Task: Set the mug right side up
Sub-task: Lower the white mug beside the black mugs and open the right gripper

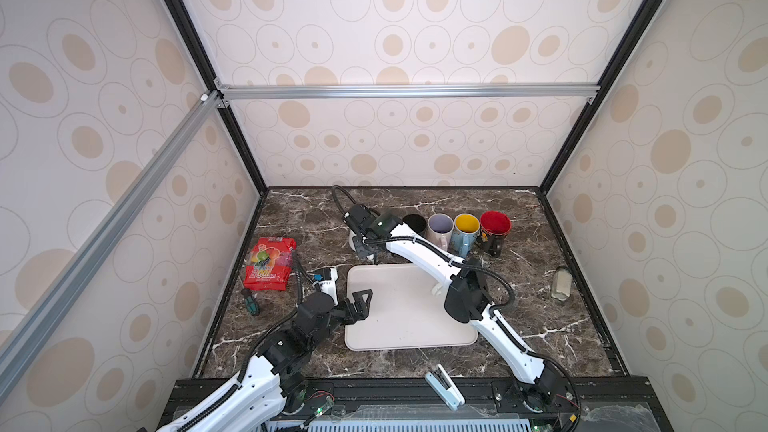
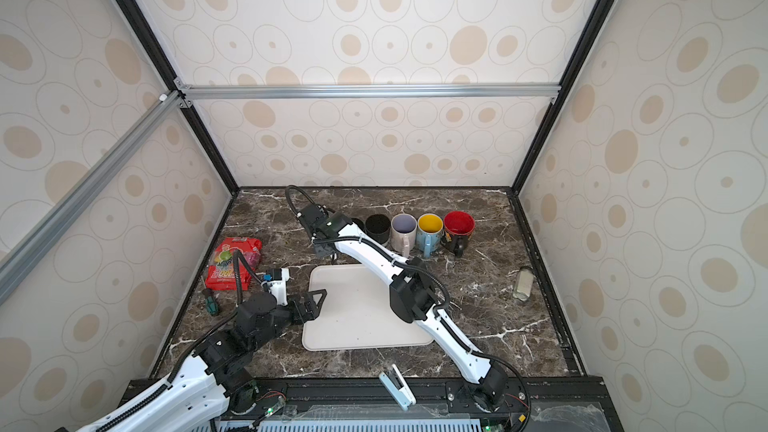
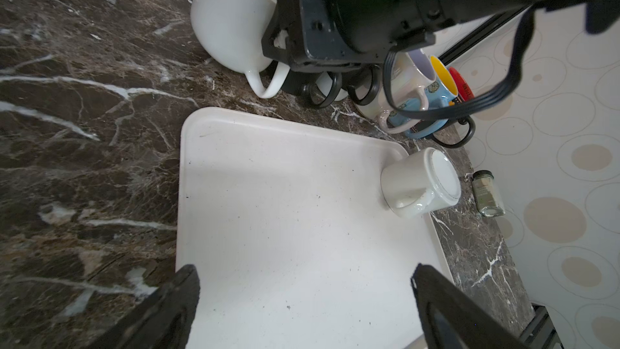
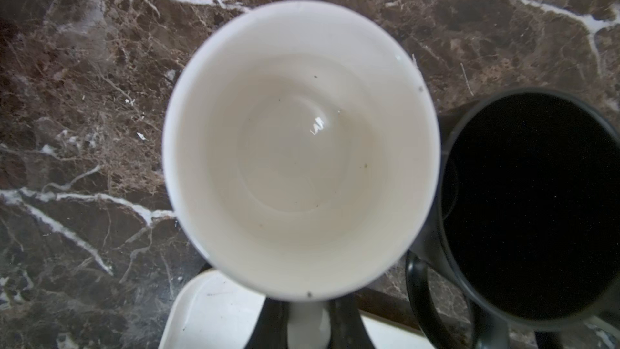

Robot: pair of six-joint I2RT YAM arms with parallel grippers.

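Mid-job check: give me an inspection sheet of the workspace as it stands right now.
Surface: marble table; white tray at centre.
Job's things: large white mug upright beside a black mug; small white mug upside down on a tray corner.
Clutter: candy bag, screwdriver, stapler, jar lying down, four more upright mugs in the back row.
Grippers: right gripper, jaws shut on the large white mug's handle; left gripper, jaws open, empty, over the tray's edge.
Cables: black hoses loop off both arms; no snag seen.
Surroundings: patterned walls, metal frame.
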